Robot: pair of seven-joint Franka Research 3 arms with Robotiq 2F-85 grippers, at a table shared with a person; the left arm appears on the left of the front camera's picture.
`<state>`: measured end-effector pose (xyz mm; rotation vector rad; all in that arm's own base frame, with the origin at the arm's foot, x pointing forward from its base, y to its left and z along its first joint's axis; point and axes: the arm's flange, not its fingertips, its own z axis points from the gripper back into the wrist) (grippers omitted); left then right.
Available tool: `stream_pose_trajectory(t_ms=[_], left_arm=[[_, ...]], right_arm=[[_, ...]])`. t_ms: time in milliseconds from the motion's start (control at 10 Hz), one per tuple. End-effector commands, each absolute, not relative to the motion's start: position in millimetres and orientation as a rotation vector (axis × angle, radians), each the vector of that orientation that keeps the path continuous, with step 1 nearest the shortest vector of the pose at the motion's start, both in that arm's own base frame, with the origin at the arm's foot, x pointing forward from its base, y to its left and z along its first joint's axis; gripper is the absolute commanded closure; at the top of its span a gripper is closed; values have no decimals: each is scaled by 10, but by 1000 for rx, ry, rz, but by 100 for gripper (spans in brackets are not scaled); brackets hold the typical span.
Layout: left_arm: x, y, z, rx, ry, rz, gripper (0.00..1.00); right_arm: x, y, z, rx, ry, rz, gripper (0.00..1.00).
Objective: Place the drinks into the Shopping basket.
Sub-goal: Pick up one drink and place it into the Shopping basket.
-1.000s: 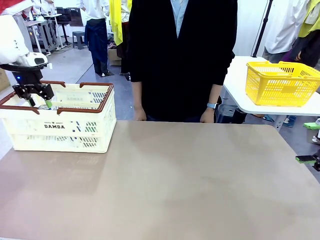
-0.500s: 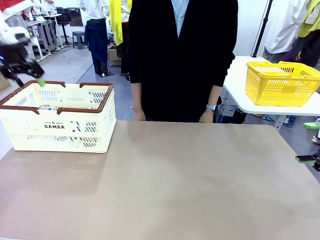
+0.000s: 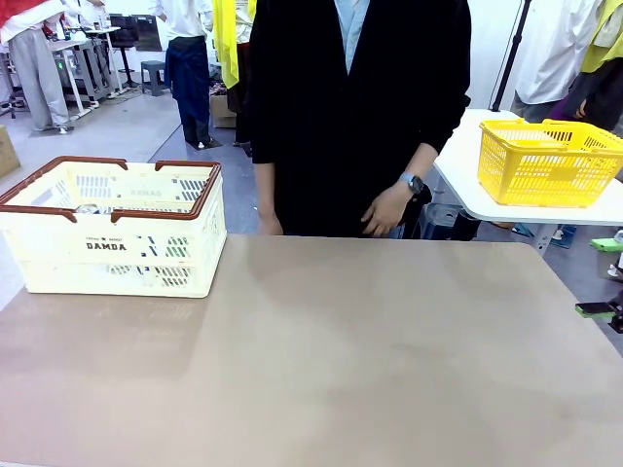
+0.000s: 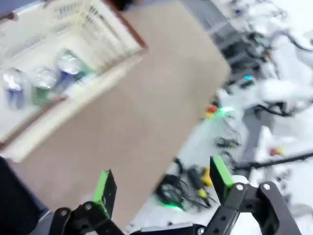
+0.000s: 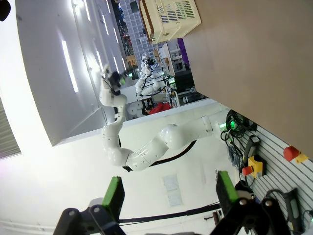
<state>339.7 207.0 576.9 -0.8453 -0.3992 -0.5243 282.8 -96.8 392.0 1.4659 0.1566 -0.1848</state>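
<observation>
We've got three drinks (image 4: 44, 81) lying inside the Shopping basket (image 3: 117, 248) at the bench's (image 3: 370, 360) left end; left hand (image 4: 161, 188) and right hand (image 5: 168, 193) both spread wide, gripping nothing.

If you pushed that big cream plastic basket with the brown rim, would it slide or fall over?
The cream plastic basket with the brown rim would probably slide: it looks wide, low and flat-bottomed. Its slotted walls suggest lightness, though the slim drink cans inside add some weight.
</observation>
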Motion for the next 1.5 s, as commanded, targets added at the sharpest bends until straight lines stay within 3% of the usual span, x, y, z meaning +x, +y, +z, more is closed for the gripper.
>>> stream_pose_trajectory(t_ms=[0,200,300,400,1400], left_arm=[[3282,2698,5325,-1125,-308,-499,0],[3281,3099,4726,-1357,-235,-484,0],[3433,3132,4470,-1320,-247,-464,0],[2828,2805,4871,-1268,-324,-499,0],[2828,2805,4871,-1268,-324,-499,0]], right_arm=[[2830,-979,3962,1473,153,-181,0],[2830,-979,3962,1473,153,-181,0],[2830,-979,3962,1473,153,-181,0],[2830,-979,3962,1473,153,-181,0],[2830,-979,3962,1473,153,-181,0]])
